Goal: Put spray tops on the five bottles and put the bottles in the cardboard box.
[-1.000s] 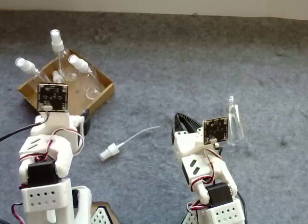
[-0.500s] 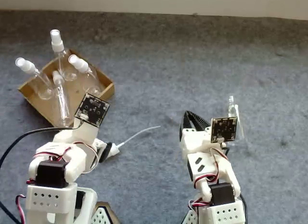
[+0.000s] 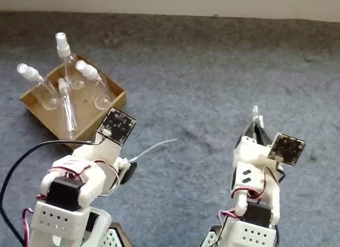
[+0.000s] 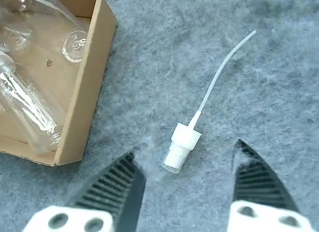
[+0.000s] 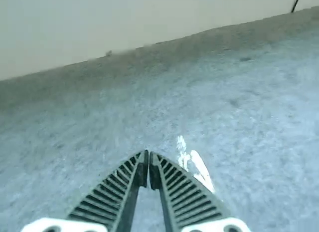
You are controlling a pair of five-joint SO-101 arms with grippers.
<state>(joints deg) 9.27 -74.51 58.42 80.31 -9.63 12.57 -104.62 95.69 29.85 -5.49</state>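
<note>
Four capped clear bottles (image 3: 66, 106) sit in the brown cardboard box (image 3: 121, 100), and my left gripper (image 4: 186, 148) just swung over, partly open, above the loose white spray top (image 4: 182, 144), while my closed, empty right gripper (image 5: 148, 157) moved beside the last bare bottle (image 3: 255, 113), so I can cap that one next.

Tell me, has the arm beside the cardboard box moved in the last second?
Yes. The left gripper swung off the cardboard box, over to the loose spray top.
</note>
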